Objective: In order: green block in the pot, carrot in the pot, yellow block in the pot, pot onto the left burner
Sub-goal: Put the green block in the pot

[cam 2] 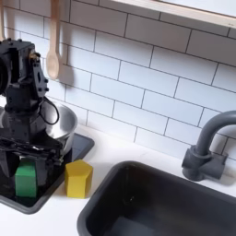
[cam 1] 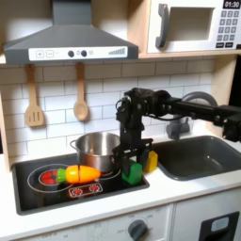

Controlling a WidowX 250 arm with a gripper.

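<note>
In the first exterior view, the carrot (cam 1: 77, 173) (orange) lies on the cooktop (cam 1: 104, 192).

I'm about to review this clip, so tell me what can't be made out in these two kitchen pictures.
- Inside of the pot: in the first exterior view its wall hides the bottom; in the second exterior view the arm covers most of it.
- Whether the gripper grips the green block: the fingers straddle it, contact too small to tell.
- Burner under the pot: covered in the first exterior view.
- The sink: cut off by the second exterior view's bottom edge.

Green block (cam 2: 26, 179) on cooktop edge — yellow block (cam 2: 78, 179) beside, carrot (cam 1: 76, 173) before pot (cam 1: 97, 149).
</note>
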